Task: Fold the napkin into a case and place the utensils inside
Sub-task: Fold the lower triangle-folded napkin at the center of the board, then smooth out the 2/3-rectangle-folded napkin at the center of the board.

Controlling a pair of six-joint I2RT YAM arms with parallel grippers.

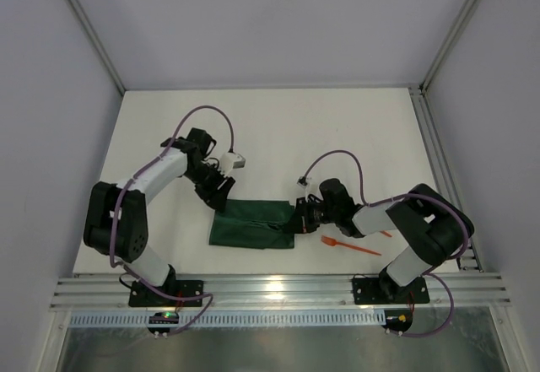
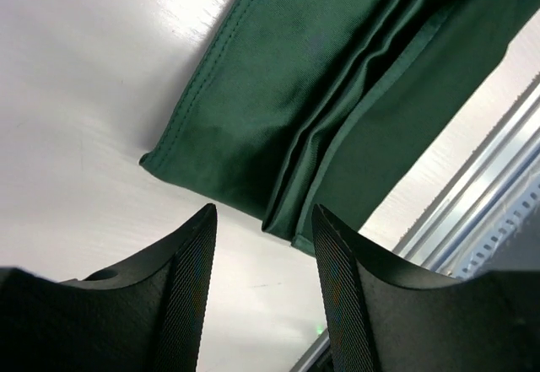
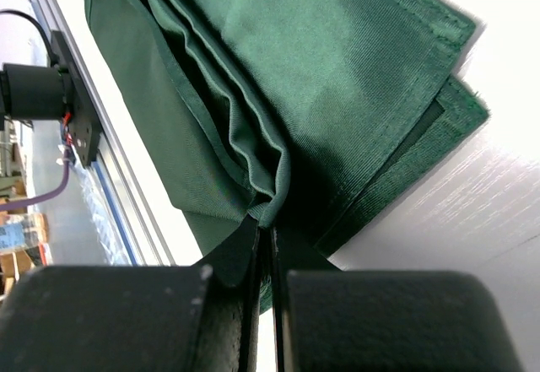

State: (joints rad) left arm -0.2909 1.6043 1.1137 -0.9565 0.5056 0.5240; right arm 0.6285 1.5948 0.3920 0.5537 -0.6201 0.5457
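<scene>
Right gripper sits clenched on the folded dark green napkin, pinching its layered edge at the cloth's 3 o'clock end. Left gripper hangs released, jaws apart, just off the 10 o'clock corner. One orange utensil lies on the table at the napkin's 4 o'clock.

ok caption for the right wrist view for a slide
Right hand pinching a fold of the dark green napkin.

A white table meets a ribbed aluminium rail, enclosed by pale grey walls.
</scene>
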